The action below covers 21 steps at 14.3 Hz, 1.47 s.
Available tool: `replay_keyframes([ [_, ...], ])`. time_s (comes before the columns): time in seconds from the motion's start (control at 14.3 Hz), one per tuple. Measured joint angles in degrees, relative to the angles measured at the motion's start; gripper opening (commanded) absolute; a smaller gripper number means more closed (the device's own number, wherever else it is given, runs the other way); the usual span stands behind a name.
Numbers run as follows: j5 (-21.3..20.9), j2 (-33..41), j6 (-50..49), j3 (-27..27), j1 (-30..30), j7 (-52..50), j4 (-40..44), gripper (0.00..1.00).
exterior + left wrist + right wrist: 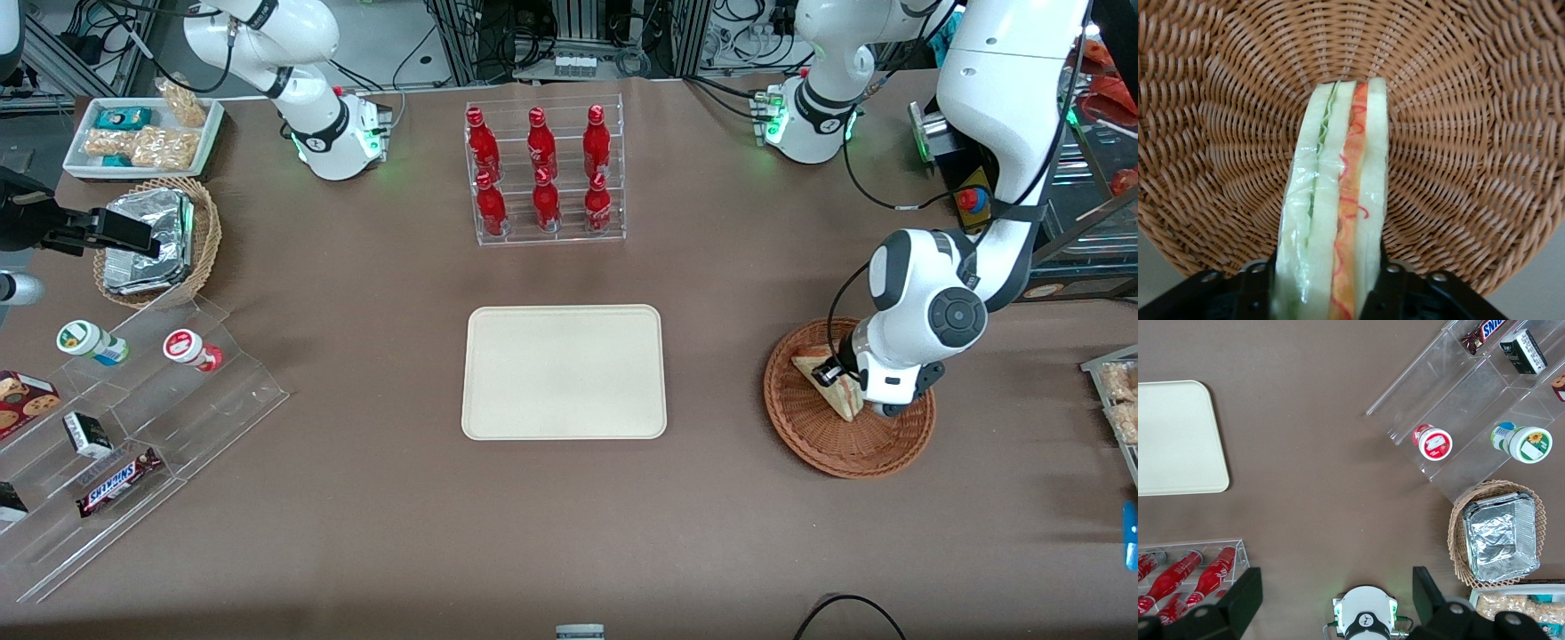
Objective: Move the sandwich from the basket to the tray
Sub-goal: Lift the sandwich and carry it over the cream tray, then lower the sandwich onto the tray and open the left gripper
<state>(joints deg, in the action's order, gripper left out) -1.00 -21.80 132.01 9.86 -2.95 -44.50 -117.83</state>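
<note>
At lower right of the front view, the claw (845,380) pinches the plastic-wrapped triangular white-bread sandwich (1338,220) inside the reddish-brown woven wicker basket (805,422). The slick wrap may slip before reaching the cream rectangular tray (564,372) at centre.

Gripper (1328,293) grips sandwich (1338,207) in basket (1471,133) (tray (564,372) beside).

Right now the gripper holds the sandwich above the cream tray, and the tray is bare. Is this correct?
Not quite. The gripper is closed on the sandwich over the basket, not the tray, as the front view shows. The tray is bare.
</note>
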Motion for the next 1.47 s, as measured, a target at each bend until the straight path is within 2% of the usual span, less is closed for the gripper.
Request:
replay_keyframes([
  [0.35,-0.1,5.8,-9.1,1.7,2.3,2.1,3.9,0.14],
  [0.56,-0.1,6.1,-10.4,3.3,12.0,5.2,6.6,0.16],
  [0.77,-0.1,0.5,-10.2,3.8,22.8,4.3,10.7,0.16],
  [0.98,-0.5,-10.3,-10.2,3.5,30.9,-3.6,21.8,0.19],
  [1.12,-2.9,-17.7,-11.4,3.4,34.5,-8.3,30.2,0.19],
  [1.26,-4.4,-22.1,-12.6,3.4,36.5,-10.2,35.3,0.2],
  [1.33,-4.7,-23.0,-12.8,3.4,37.0,-10.3,36.4,0.27],
  [1.4,-5.0,-23.4,-13.0,3.4,37.4,-10.3,37.0,0.44],
  [1.47,-5.1,-23.4,-13.2,3.4,37.6,-10.3,37.4,0.72],
])
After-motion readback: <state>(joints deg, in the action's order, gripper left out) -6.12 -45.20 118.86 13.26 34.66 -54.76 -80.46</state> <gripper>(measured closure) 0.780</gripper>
